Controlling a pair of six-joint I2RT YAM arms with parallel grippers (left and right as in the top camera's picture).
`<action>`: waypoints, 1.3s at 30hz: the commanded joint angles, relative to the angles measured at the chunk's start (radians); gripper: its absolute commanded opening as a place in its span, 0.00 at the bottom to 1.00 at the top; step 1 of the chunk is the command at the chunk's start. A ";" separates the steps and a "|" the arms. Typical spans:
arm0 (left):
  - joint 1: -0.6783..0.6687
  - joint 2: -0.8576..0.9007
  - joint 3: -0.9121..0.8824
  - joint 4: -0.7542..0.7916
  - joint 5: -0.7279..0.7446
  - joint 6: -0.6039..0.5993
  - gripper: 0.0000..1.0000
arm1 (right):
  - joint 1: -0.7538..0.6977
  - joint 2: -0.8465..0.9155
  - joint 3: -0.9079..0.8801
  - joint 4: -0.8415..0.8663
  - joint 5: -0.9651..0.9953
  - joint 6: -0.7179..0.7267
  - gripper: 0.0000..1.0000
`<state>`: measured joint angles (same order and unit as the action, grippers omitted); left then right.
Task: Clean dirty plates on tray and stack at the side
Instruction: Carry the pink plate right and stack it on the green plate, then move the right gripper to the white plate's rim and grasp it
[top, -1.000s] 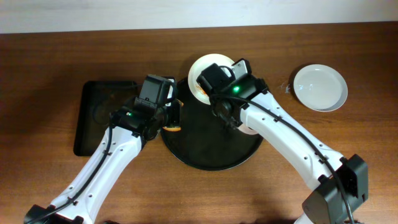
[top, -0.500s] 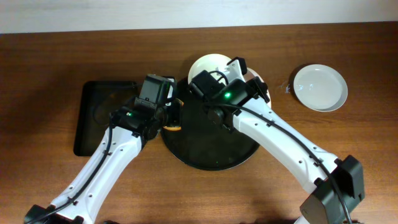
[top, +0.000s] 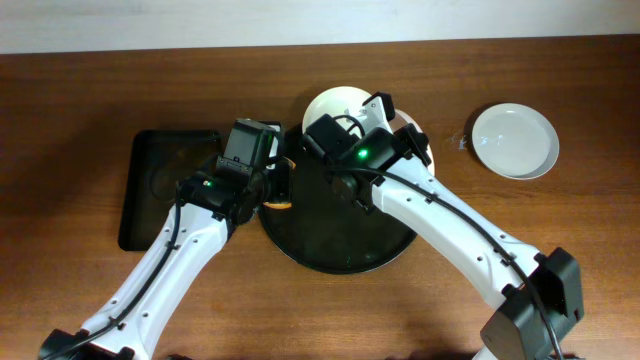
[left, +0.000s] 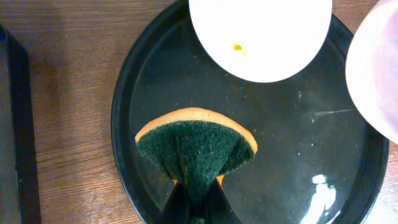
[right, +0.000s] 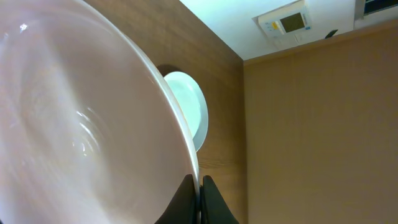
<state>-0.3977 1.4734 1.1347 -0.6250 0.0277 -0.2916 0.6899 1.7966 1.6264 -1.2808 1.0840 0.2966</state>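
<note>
The left claw (left: 194, 198) is clamped on a folded green-and-orange sponge (left: 196, 146) above the large round black tray (left: 280, 162). The right claw (right: 199, 196) pinches the rim of a pale pink round plate (right: 81, 124), tilted up, ahead and to the right of the sponge, near it.

Left wrist view crops the white plate (left: 261, 34) and the pink plate (left: 376, 74).

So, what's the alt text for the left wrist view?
The left tool pinches a green-and-orange sponge over a round black tray. A white plate with an orange smear overlaps the tray's top edge; a pale pink plate shows at right.
</note>
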 joint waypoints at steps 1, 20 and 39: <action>0.004 -0.013 -0.006 0.003 0.014 -0.006 0.00 | 0.017 0.005 0.012 -0.007 0.042 0.034 0.04; 0.004 -0.013 -0.006 0.002 0.038 -0.006 0.00 | -0.286 -0.013 0.035 0.118 -0.593 -0.049 0.04; 0.004 -0.013 -0.006 0.011 0.037 -0.006 0.00 | -1.131 0.150 0.015 0.451 -1.197 -0.133 0.04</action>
<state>-0.3977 1.4734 1.1332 -0.6197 0.0536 -0.2916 -0.4152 1.8767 1.6382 -0.8505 -0.0772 0.1749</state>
